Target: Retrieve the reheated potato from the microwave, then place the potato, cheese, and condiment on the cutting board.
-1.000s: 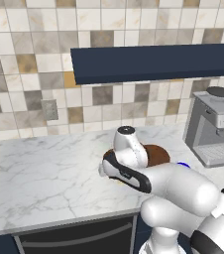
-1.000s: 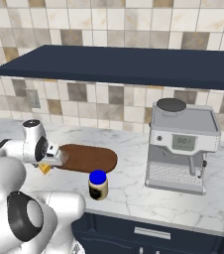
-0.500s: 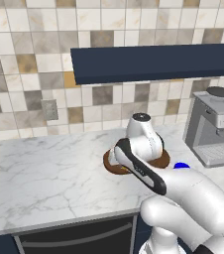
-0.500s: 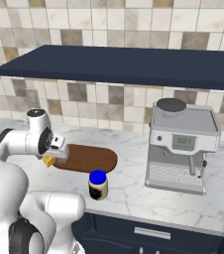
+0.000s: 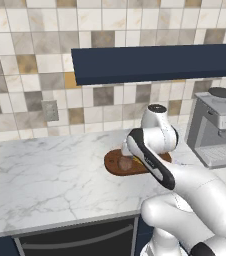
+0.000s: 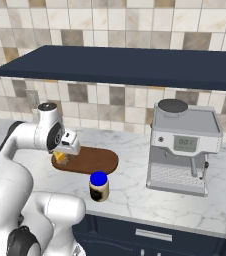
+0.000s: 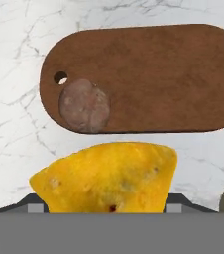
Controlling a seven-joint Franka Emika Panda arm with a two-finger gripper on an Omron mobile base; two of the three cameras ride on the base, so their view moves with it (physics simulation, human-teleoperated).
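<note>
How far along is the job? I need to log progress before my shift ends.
Done: the potato lies on the cutting board. In hand: the gripper holds the cheese above the board's near edge. Left: the condiment stands on the counter, off the board.

No word or brand can be read anywhere. The coffee machine [image 6: 184,145] carries a small display on its front, but its small digits can only partly be made out. The jar [image 6: 99,186] has a pale band with nothing legible on it.
</note>
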